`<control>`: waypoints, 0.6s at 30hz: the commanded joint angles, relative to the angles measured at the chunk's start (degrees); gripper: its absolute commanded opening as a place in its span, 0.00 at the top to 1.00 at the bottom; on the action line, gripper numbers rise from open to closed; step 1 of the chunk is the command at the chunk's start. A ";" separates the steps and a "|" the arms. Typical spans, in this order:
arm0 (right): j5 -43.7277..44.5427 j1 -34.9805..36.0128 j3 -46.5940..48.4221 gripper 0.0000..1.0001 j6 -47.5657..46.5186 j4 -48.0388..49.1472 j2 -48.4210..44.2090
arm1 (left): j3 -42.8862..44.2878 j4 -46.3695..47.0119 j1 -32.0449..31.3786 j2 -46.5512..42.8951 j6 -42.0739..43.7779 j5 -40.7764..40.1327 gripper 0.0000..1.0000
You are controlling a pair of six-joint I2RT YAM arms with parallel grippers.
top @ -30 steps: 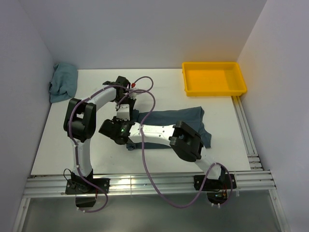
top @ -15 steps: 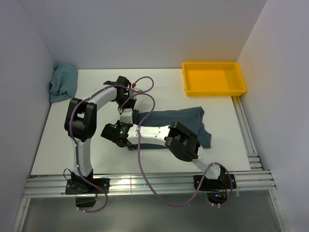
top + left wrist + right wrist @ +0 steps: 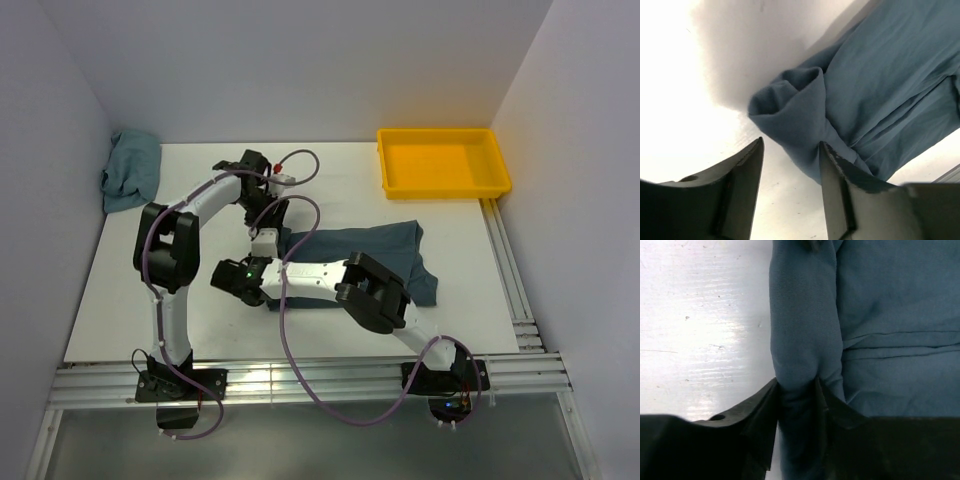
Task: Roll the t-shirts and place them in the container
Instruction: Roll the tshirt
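A dark slate blue-grey t-shirt (image 3: 385,245) lies spread on the white table, its left edge rolled into a thick tube (image 3: 805,330). My right gripper (image 3: 796,387) is shut on the near end of that tube, both fingers pressing into the cloth; from above it sits at the shirt's left edge (image 3: 258,290). My left gripper (image 3: 791,145) stands open just short of the tube's far end (image 3: 792,102), with cloth brushing its right finger (image 3: 832,165). In the top view it hovers at the shirt's upper left corner (image 3: 263,238). A second t-shirt (image 3: 130,170), teal, lies crumpled in the back left corner.
A yellow plastic tray (image 3: 400,182) stands at the back right against the wall. An aluminium rail (image 3: 510,270) runs along the table's right edge. Both arms crowd the middle left of the table, cables looping above them.
My left gripper has opened and let go of the rolled end. My right gripper has narrowed onto the roll and shifted slightly right.
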 commanded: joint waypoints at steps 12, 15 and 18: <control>-15.36 -3.73 -32.31 0.70 1.07 37.04 -16.27 | 5.60 -2.21 7.49 -4.43 3.07 14.74 0.31; -23.69 -6.63 -42.62 0.70 2.20 53.32 -19.96 | 0.87 -0.29 9.08 -6.45 5.80 19.05 0.28; -32.73 -10.31 -52.47 0.70 5.36 71.69 -21.20 | -3.62 1.13 10.05 -7.86 7.21 22.12 0.25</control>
